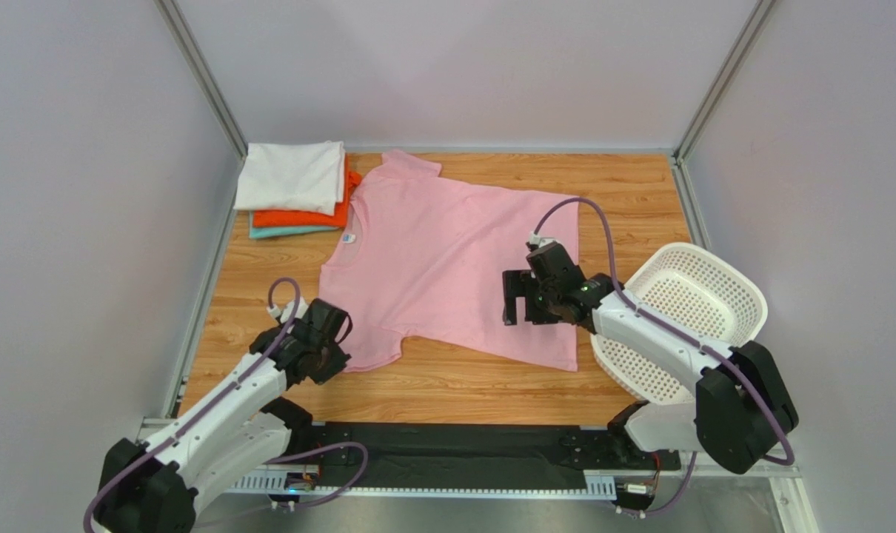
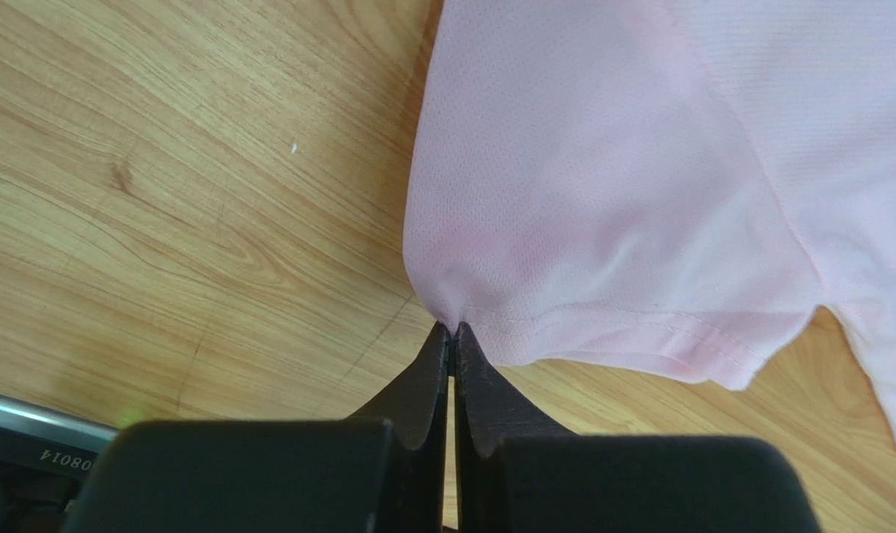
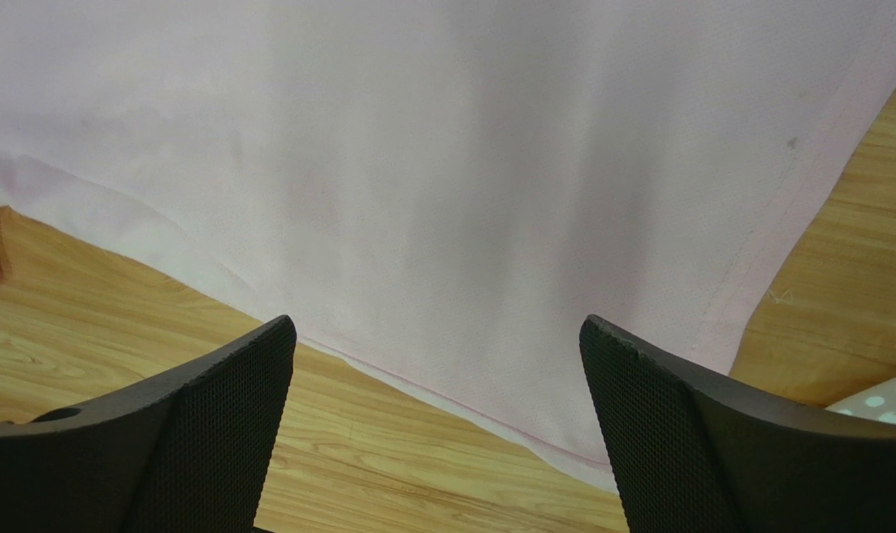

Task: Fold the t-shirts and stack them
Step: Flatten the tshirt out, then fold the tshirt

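A light pink t-shirt (image 1: pixel 441 255) lies spread flat on the wooden table, neck to the left. A folded stack sits at the back left: a white shirt (image 1: pixel 291 176) on an orange-red one (image 1: pixel 308 217) on a teal one (image 1: pixel 280 232). My left gripper (image 1: pixel 336 347) is shut on the corner of the pink shirt's near sleeve (image 2: pixel 597 255), pinching the hem at its fingertips (image 2: pixel 454 331). My right gripper (image 1: pixel 521 300) is open and hovers over the pink shirt's lower part (image 3: pixel 453 178), its jaws wide apart above the near side edge of the cloth, holding nothing.
A white perforated plastic basket (image 1: pixel 692 317) stands tilted at the right, by the right arm. Metal frame posts and grey walls enclose the table. Bare wood (image 1: pixel 464 383) shows along the near edge and at the near left.
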Controlling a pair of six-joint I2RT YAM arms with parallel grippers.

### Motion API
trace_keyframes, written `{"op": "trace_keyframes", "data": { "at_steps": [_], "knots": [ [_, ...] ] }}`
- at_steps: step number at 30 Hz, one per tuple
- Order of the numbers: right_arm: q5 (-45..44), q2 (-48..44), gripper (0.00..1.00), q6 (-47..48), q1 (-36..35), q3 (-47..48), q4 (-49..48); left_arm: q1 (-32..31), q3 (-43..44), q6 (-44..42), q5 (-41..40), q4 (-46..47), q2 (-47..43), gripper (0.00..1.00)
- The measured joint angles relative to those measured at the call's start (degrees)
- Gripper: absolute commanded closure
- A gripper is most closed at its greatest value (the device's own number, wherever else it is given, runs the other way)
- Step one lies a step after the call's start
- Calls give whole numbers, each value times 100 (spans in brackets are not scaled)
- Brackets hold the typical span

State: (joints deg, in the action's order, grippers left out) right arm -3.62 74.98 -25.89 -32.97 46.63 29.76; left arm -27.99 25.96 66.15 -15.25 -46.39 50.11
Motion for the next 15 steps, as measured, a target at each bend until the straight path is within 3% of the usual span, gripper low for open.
{"op": "trace_keyframes", "data": {
  "at_steps": [5, 8, 15],
  "knots": [
    [-229, -203, 1, 175, -728, -94, 542, 0, -24, 0, -103, -238, -964, 100],
    [-400, -271, 9, 105, -1051, -101, 922, 0, -37, -2, -162, -317, -1311, 100],
    [-721, -339, 27, -446, -1069, -498, 1674, 0, -37, -4, -267, -450, -1384, 100]
  ]
}}
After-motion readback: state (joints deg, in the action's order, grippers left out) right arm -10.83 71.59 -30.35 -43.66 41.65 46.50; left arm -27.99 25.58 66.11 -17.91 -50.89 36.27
